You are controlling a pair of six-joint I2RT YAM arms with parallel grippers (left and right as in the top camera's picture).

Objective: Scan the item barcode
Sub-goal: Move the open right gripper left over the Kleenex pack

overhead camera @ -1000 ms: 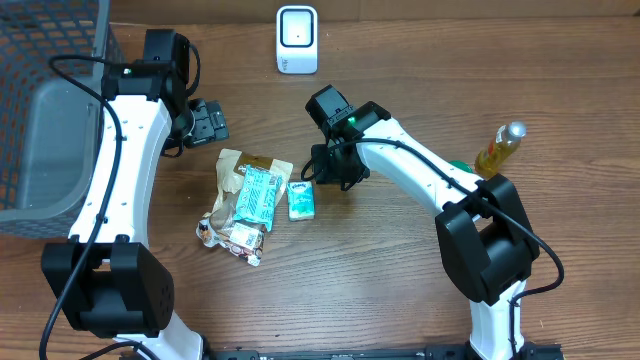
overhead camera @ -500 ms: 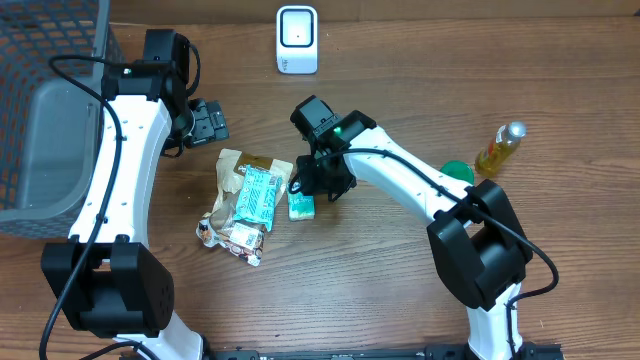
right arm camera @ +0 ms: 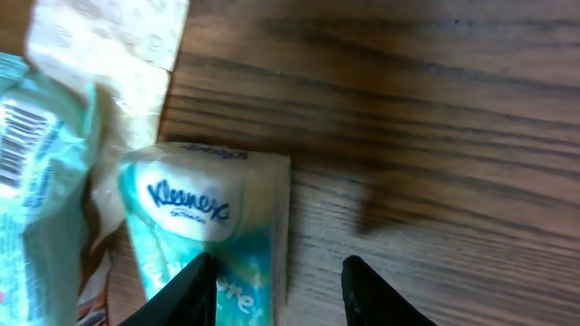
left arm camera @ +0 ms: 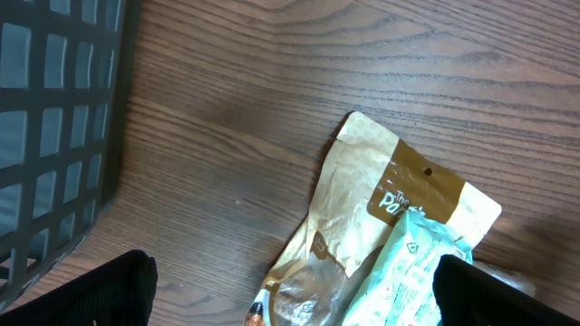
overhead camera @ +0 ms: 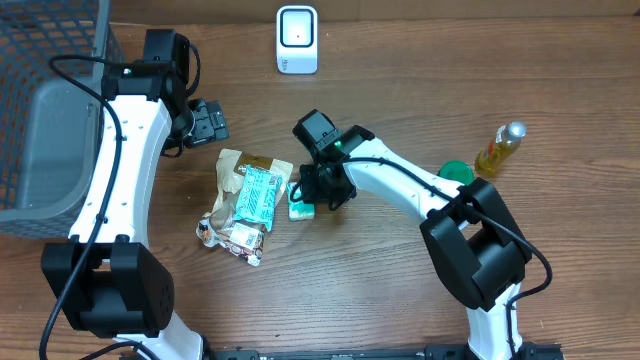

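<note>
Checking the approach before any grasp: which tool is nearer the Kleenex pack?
Right. The right tool hangs directly over the Kleenex pack, fingers apart. The left tool is open and well away, on the far side of the snack bags.

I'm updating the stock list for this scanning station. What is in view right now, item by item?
barcode scanner: one, white, far edge of table
bin: one, grey, left edge
paper pouch: one, brown, centre left
packet: one, teal, lying on the pouch
Kleenex pack: one, teal and white, right of the packet
wrapper: one, mixed colours, near end of pile
bottle: one, yellow liquid, right side
round thing: one, green, beside the bottle
left gripper: black, jaws open, above the pouch
right gripper: black, jaws open, over the Kleenex pack's edge
</note>
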